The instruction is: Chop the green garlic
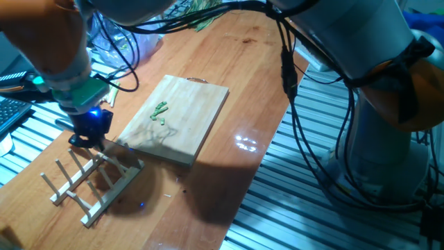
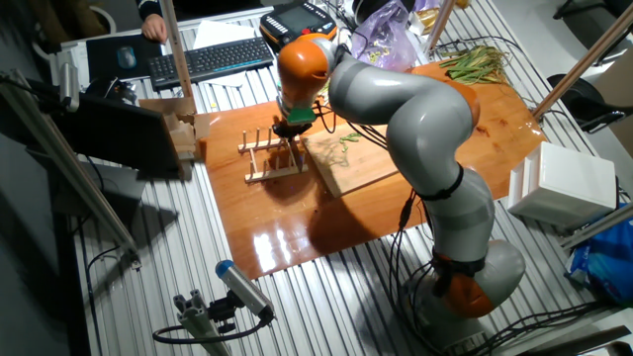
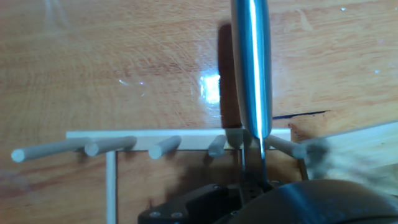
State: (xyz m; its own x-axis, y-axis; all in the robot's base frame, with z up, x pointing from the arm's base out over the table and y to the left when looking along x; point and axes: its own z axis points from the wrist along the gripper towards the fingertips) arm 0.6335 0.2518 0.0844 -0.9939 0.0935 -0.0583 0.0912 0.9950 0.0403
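Note:
The green garlic lies as several small bright-green bits on the wooden cutting board; it also shows in the other fixed view. My gripper is to the left of the board, low over the wooden peg rack, well apart from the garlic. It is shut on a knife: in the hand view the steel handle runs straight out from the gripper across the rack's rail, between its pegs. The knife's handle sticks out of the hand in plain view.
A bunch of long leafy greens and a plastic bag lie at the table's far end. A keyboard sits off the table. A cardboard piece stands beside the rack. The arm's cables hang over the table.

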